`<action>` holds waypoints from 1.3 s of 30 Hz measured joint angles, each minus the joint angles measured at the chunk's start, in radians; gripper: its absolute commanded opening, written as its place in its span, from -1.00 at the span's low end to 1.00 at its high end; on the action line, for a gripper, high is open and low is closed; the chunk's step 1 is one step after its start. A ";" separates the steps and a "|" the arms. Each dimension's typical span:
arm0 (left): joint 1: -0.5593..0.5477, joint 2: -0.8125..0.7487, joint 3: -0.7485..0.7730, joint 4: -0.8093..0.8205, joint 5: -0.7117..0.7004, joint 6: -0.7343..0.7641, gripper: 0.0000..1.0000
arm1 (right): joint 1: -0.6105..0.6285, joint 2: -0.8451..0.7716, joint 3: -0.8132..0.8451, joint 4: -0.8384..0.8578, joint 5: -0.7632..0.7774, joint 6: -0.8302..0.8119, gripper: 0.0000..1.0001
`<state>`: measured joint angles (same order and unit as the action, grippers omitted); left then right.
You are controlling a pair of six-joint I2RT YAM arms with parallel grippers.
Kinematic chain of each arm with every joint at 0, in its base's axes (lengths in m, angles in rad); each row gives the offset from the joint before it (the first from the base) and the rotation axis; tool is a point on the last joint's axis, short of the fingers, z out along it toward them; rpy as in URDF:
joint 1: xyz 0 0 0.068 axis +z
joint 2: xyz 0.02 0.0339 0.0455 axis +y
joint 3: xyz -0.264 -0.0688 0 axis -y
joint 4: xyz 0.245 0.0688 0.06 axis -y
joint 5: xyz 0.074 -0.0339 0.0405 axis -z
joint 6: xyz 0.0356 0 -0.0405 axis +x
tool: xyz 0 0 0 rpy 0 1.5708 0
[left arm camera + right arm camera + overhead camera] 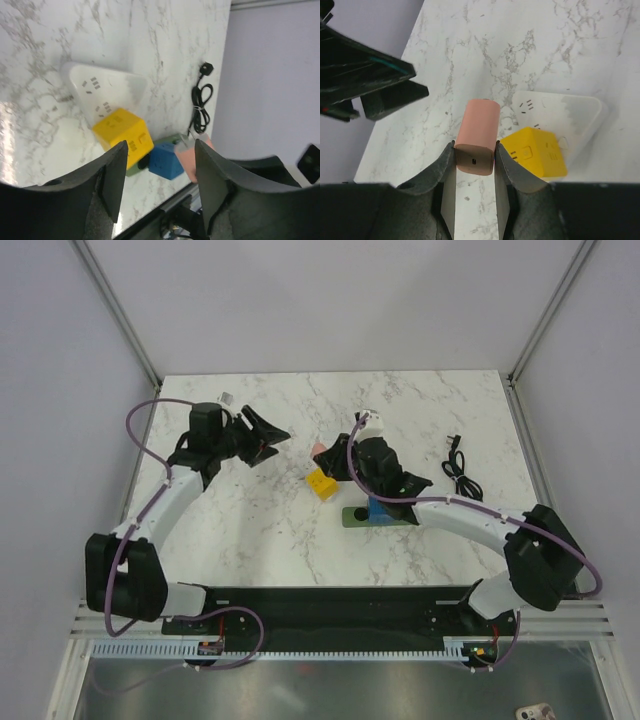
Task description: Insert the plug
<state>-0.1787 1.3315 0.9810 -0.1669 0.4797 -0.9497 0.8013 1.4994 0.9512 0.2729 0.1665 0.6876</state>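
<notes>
The bright-blue cube plug (380, 508) sits on the green power strip (356, 517) under my right arm; it also shows in the left wrist view (166, 161) beside the green strip (167, 140). My right gripper (335, 456) is shut on the small pink block (320, 449), held above the table left of the plug; the right wrist view shows the pink block (479, 134) between the fingers (505, 170). My left gripper (279, 443) is open and empty just left of the pink block, fingers (114, 172) wide apart.
A yellow cube block (322, 483) sits just left of the green strip, also visible in the right wrist view (536, 152). A white triangular power strip (107, 89) lies behind it. A coiled black cable (460, 472) lies at the right.
</notes>
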 measured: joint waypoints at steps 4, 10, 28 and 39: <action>0.013 0.163 0.095 -0.013 -0.042 0.107 -0.18 | -0.011 -0.091 -0.007 -0.108 -0.003 -0.081 -1.00; 0.016 0.372 0.214 -0.019 -0.097 0.207 -0.91 | -0.014 -0.174 0.009 -0.293 -0.005 -0.193 -1.00; -0.016 0.675 0.276 0.048 -0.066 0.224 -0.95 | -0.025 -0.184 0.172 -0.662 -0.026 -0.361 -1.00; -0.106 0.682 0.185 0.164 -0.056 0.197 -0.95 | -0.026 -0.082 0.346 -0.867 -0.027 -0.441 -1.00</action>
<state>-0.2852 2.0136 1.1656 -0.0025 0.4240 -0.7528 0.7757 1.4174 1.2976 -0.5941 0.1398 0.2462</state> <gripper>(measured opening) 0.026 0.354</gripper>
